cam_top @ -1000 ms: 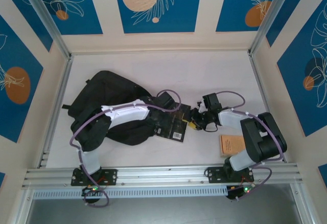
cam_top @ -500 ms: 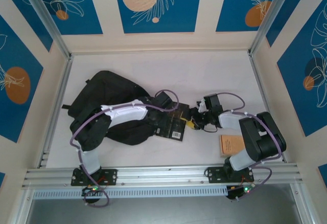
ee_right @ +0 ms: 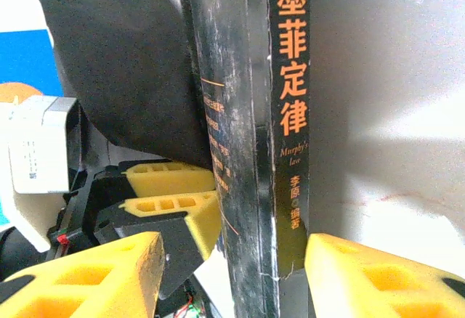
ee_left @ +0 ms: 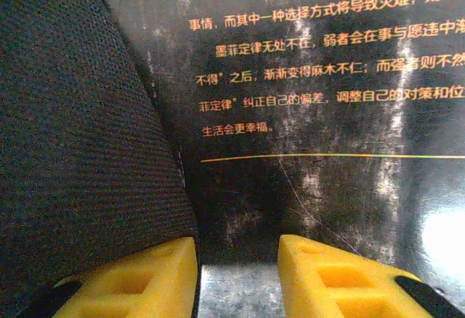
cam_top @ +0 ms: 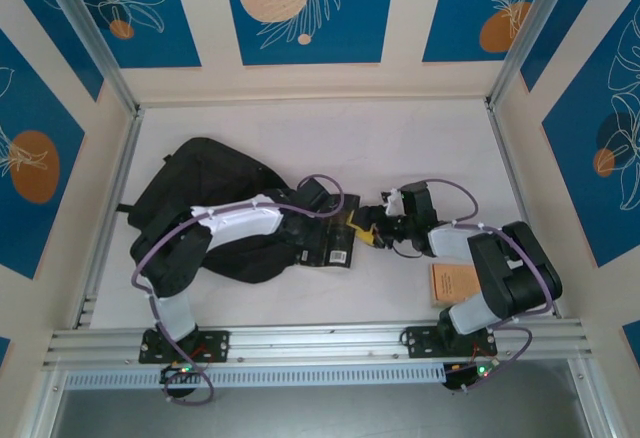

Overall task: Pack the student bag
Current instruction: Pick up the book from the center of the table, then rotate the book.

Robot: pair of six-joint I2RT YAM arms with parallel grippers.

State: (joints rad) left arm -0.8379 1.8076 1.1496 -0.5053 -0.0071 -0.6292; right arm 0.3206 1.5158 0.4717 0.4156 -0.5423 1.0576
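1. two arms of mine are reaching toward the middle of the white table (cam_top: 400, 148), and they are meeting at a black book (cam_top: 330, 245).
2. the student bag (cam_top: 200, 198) is lying on the left half of the table. part of its dark bulk is sitting under my left forearm, and its near right edge is touching the black book.
3. my left pincer (cam_top: 343, 222) is sitting at the book's left side, right where book and bag are meeting.
4. in my left wrist view, its yellow fingers (ee_left: 138, 278) are standing a narrow gap apart. the student bag's mesh fabric (ee_left: 73, 129) is crowding over the left one. the black book's glossy back cover (ee_left: 312, 115), printed in orange, is spreading out ahead. i cannot tell whether this pincer is pinching any fabric.
5. my right pincer (cam_top: 370, 235) is sitting at the book's right edge, close beside my left pincer.
6. in my right wrist view, my right pincer (ee_right: 236, 245) is standing about half open and straddling the black book (ee_right: 287, 115) across its spine. one yellow finger (ee_right: 378, 282) is touching the spine side. the other is standing clear with a gap showing, so nothing is being clamped.
7. in that same view, my left pincer (ee_right: 171, 194) is showing just beside the book's cover, under the student bag's dark fabric (ee_right: 123, 64).
8. a tan book (cam_top: 455, 284) is lying flat near my right arm's base, well apart from the bag.
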